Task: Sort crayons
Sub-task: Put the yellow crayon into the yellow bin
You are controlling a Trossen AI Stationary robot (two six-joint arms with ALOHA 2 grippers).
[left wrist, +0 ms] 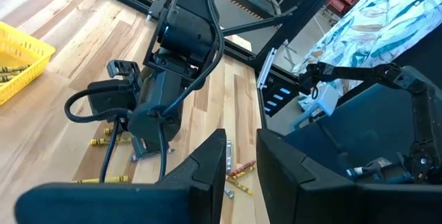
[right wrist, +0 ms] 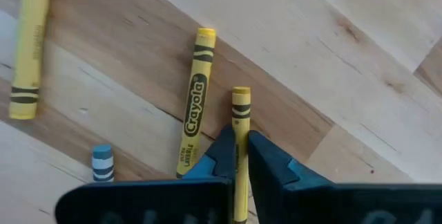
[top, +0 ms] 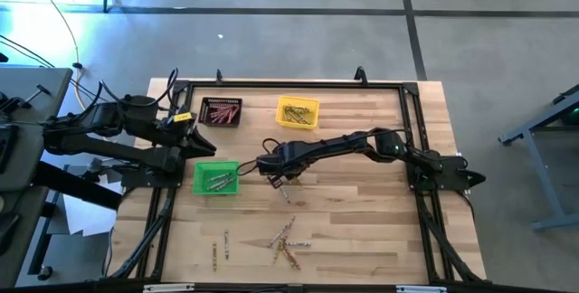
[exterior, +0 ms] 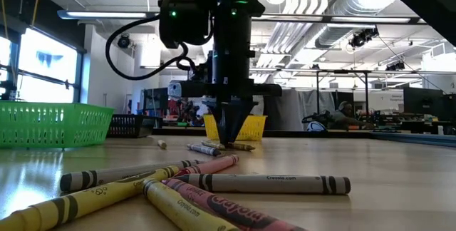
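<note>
Crayons lie loose on the wooden table: a heap (top: pixel 285 239) near the front edge and a few (top: pixel 289 195) at the middle. My right gripper (right wrist: pixel 239 140) points down at the middle of the table (top: pixel 281 182) and is shut on a yellow crayon (right wrist: pixel 240 113). A second yellow crayon (right wrist: pixel 193 106) lies right beside it. Another yellow one (right wrist: pixel 29 44) and a blue-grey one (right wrist: pixel 102 163) lie farther off. My left gripper (left wrist: pixel 242 158) hangs over the table's left edge (top: pixel 201 139), slightly open, with nothing between its fingers. My right gripper pinches the yellow crayon between its two fingers, one on each long side (right wrist: pixel 239 133). The fingers come from above, pointing down. One end (right wrist: pixel 240 96) sticks out beyond the fingertips. The crayon lies level at the tabletop; in the low view the fingertips (exterior: pixel 229 142) reach the wood.
Three bins stand on the table: at the left, green (top: pixel 216 177) with greyish crayons, black (top: pixel 220 112) with red ones; at the back middle, yellow (top: pixel 298 112) with yellow ones. A black frame (top: pixel 412 148) runs along the table's edges. Bare wood lies to the right of the crayon heap.
</note>
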